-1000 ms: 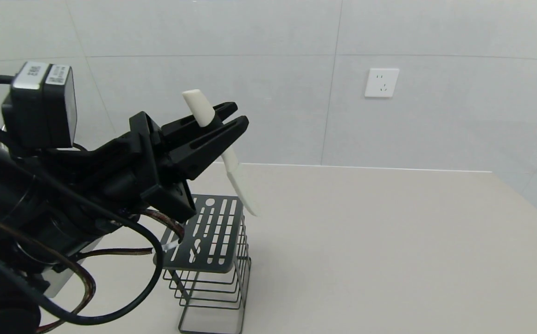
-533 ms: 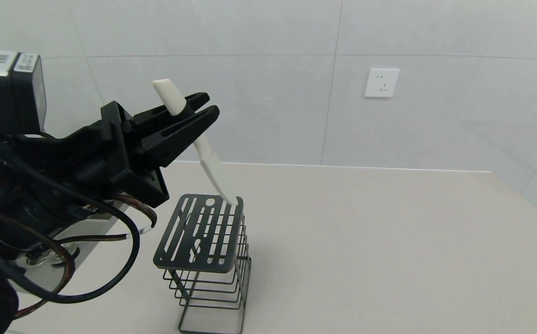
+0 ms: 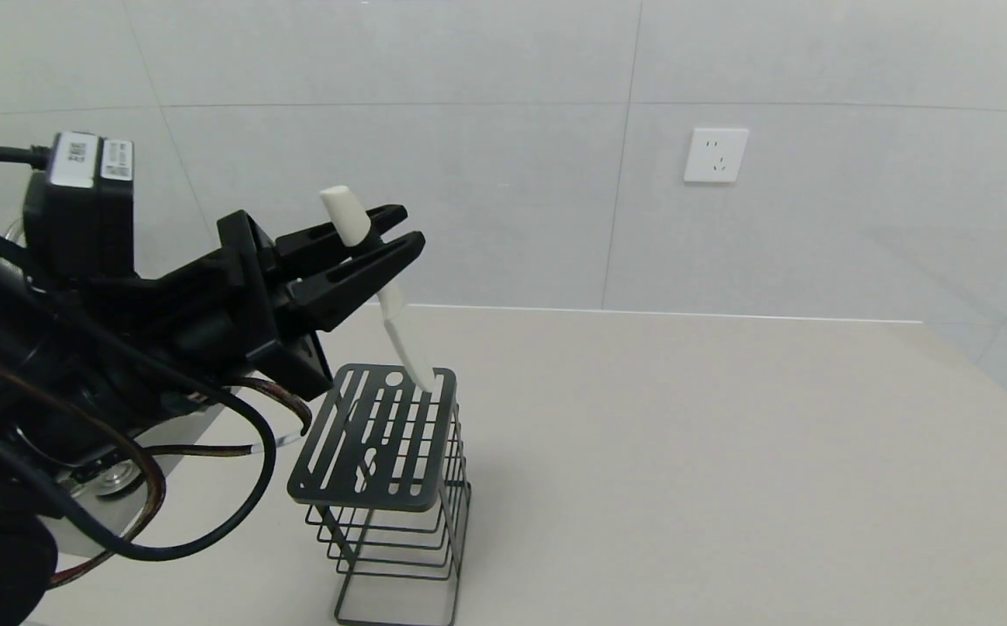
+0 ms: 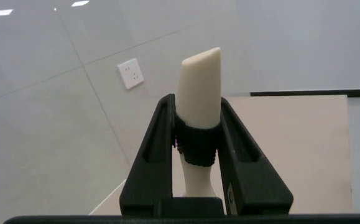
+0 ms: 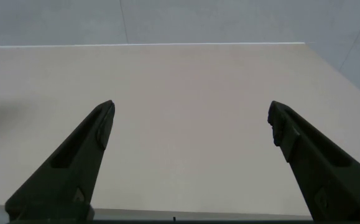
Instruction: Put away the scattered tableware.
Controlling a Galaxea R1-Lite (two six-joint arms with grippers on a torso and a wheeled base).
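My left claw [image 3: 395, 236] is clamped on a white knife [image 3: 408, 348] by its handle. The blade slants down, with its tip at the far edge of the black wire rack's [image 3: 364, 497] slotted top. My left wrist camera shows the handle's slanted butt. My right claw [image 5: 189, 124] gapes wide above the table [image 5: 192, 68].

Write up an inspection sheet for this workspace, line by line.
Surface: plain beige table.
Job's things: white knife, tilted, blade down, tip at the slotted top of the black wire rack; whether it has entered a slot is unclear.
Clutter: nothing seen.
Grippers: left gripper shut on the knife's handle above the rack; right gripper open over the table.
Cables: black cables loop under the left arm, beside the rack.
Surroundings: tiled wall with a wall socket.
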